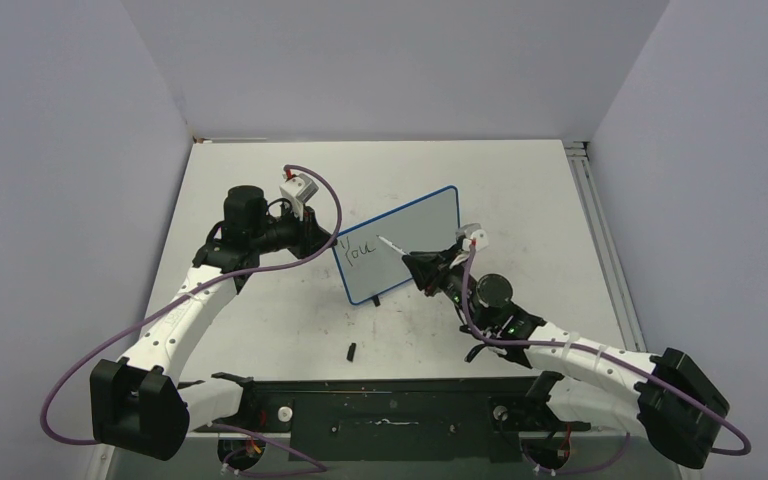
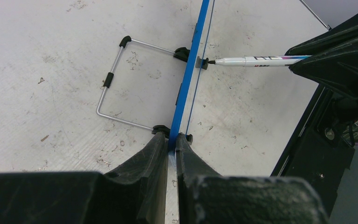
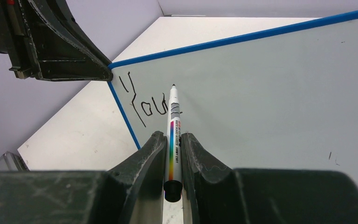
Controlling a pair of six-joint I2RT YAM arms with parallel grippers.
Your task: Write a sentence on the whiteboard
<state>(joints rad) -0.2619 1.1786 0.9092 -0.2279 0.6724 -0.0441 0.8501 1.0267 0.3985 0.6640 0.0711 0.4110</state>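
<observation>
Left gripper (image 2: 169, 141) pinches the whiteboard's (image 1: 415, 232) thin blue rim; right gripper (image 3: 172, 138) clamps a slim white marker (image 3: 173, 106), tip on the glossy face beside the scrawled word (image 3: 144, 108).

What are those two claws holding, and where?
Left gripper pinches the whiteboard by its blue frame edge; right gripper clamps the marker by its rear half.

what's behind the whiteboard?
A bent wire stand with black sleeves, joined to the whiteboard frame by black feet, reaching out over the table. The board's back face is edge-on or hidden in every view.
</observation>
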